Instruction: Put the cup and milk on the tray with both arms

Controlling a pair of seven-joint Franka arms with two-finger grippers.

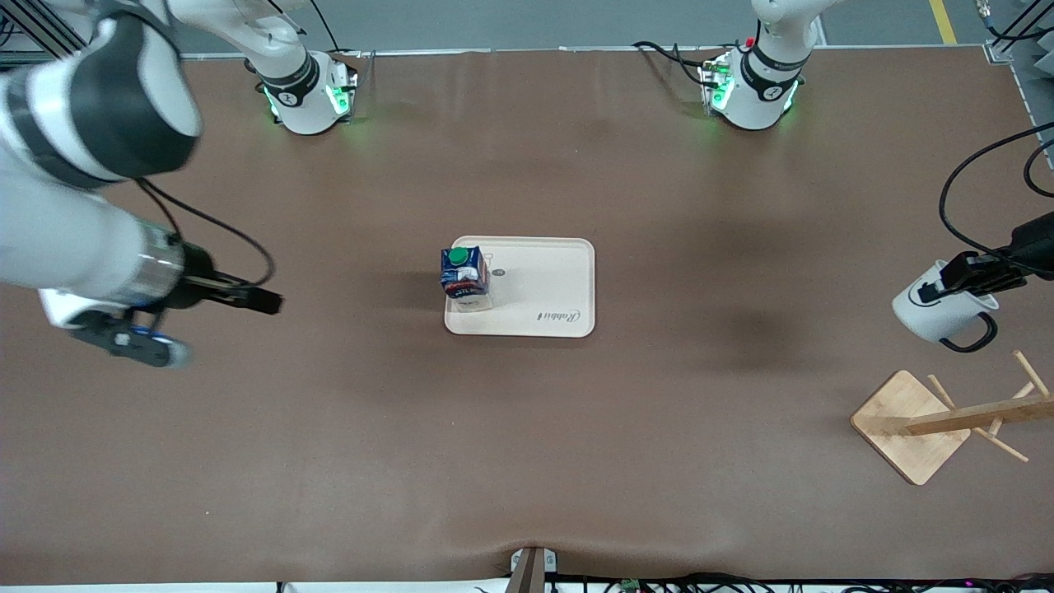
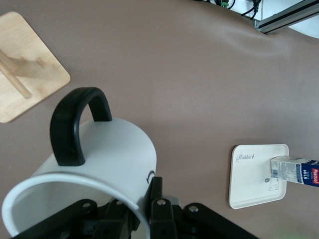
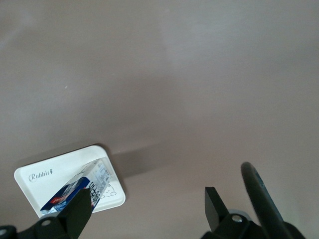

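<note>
The milk [image 1: 465,278] stands upright on the cream tray [image 1: 543,288], at the tray's end toward the right arm. My left gripper [image 1: 939,288] is shut on the rim of the white cup [image 1: 939,317], one finger inside and one outside, holding it over the table near the bamboo rack. In the left wrist view my left gripper [image 2: 144,199] grips the cup [image 2: 109,149], whose black handle points away; the tray [image 2: 249,179] and milk [image 2: 294,170] lie farther off. My right gripper [image 1: 268,302] is open and empty over bare table at the right arm's end. The right wrist view shows it [image 3: 148,199] open, with the tray [image 3: 45,179] and milk [image 3: 84,181] beside one finger.
A bamboo rack [image 1: 914,424] with a square base and pegs stands nearer the front camera than the cup, at the left arm's end; its base also shows in the left wrist view [image 2: 30,64]. Black cables hang over that end of the table.
</note>
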